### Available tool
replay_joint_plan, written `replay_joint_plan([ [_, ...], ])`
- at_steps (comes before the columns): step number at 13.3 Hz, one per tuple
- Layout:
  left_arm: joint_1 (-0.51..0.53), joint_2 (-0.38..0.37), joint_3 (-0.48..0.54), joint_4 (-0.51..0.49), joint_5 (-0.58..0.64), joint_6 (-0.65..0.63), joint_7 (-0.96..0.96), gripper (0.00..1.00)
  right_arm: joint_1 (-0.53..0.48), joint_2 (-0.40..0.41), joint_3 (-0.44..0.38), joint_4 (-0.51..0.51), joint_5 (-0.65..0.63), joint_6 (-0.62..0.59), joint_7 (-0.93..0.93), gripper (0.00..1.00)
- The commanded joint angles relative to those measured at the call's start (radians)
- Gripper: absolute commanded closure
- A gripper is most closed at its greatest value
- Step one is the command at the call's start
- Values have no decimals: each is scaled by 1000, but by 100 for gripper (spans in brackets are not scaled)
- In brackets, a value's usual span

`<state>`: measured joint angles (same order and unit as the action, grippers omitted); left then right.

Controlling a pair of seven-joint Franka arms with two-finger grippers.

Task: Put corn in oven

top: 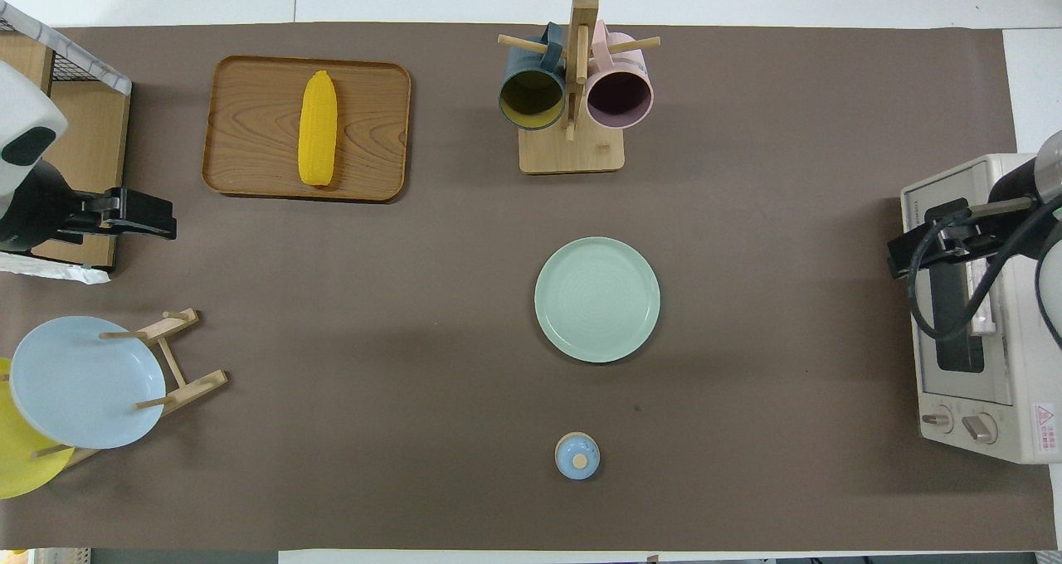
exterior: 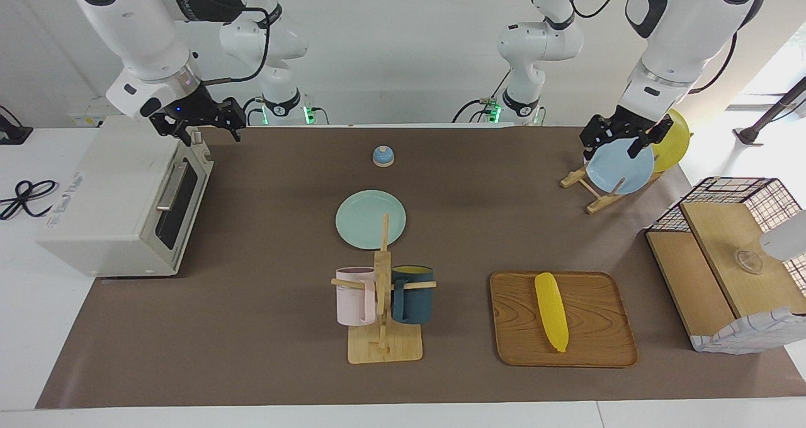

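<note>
2 white arms [exterior: 145, 31], black grippers, blk cables.

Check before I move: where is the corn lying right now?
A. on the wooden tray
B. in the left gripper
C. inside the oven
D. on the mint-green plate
A: the corn lies crosswise on the wooden tray, toward the left arm's end of the table, with neither gripper near it.

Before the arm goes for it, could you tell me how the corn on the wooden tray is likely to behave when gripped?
The corn looks smooth and glossy, so a pincer may slip along its taper. Its rounded body lies loose on the flat wooden tray, so a nudge could roll it. It keeps a straight shape, so it is probably stiff.
</note>
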<state>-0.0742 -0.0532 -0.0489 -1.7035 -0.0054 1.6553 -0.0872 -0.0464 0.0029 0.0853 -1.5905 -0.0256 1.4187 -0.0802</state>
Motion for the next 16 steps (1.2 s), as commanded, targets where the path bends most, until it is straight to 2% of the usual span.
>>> replay_joint_plan([
  [1,-4,-13,1,2,-13,-8,-11,0,-10,-11,7,-8,3,-3,10,0],
  [11,-2,-5,0,4,-21,43,-11,0,-13,-9,4,-8,3,0,11,0],
  [13,-4,18,0,13,-31,64,-12,0,-13,-9,2,-8,3,14,14,0],
  [16,-6,110,-2,85,-48,69,-12,0,-13,-9,2,-9,3,22,10,0],
])
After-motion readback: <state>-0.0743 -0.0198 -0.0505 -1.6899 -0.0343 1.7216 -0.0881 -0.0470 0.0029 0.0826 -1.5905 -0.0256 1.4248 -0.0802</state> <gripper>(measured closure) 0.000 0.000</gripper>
